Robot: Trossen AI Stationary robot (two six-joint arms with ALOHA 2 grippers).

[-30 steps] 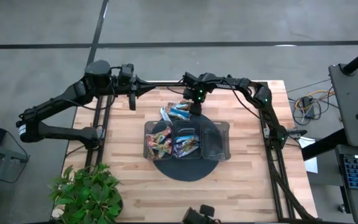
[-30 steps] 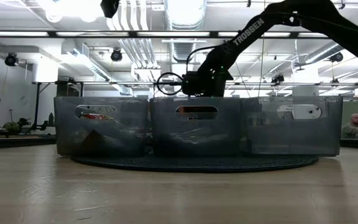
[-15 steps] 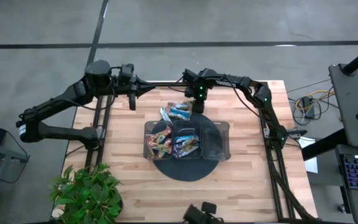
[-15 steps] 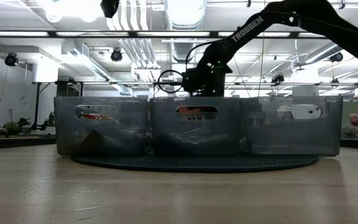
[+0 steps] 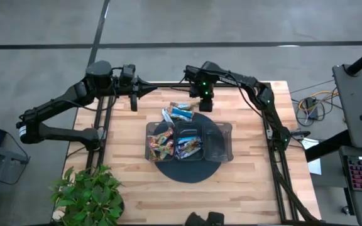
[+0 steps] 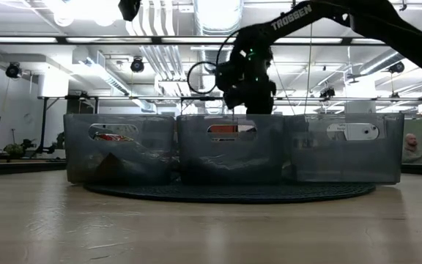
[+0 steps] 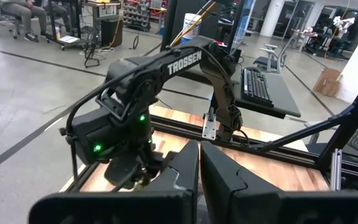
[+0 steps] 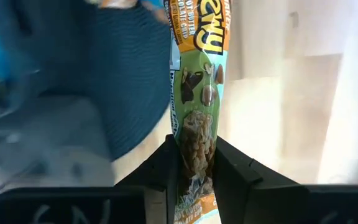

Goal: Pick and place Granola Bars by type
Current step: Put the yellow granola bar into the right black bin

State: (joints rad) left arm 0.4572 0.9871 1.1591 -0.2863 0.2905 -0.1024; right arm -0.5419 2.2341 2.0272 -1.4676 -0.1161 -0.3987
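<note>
Fingers (image 8: 232, 171) of the right gripper (image 5: 205, 105) clamp a green-wrapped granola bar (image 8: 197, 118) above the three-compartment tray (image 5: 226, 129), upper centre; loose bars (image 5: 180, 112) lie beyond the tray. Left gripper (image 5: 134, 103) waits clenched, upper left.

One green bar (image 8: 194, 112) with lettering on orange hangs lengthwise, pinched at one end. A few bars (image 5: 180, 112) lie piled on the worktop; others (image 5: 162, 144) fill two tray compartments.

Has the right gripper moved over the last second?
Yes. The right gripper, shut on a granola bar, has risen and moved to the right, along the tray's far side.
</note>
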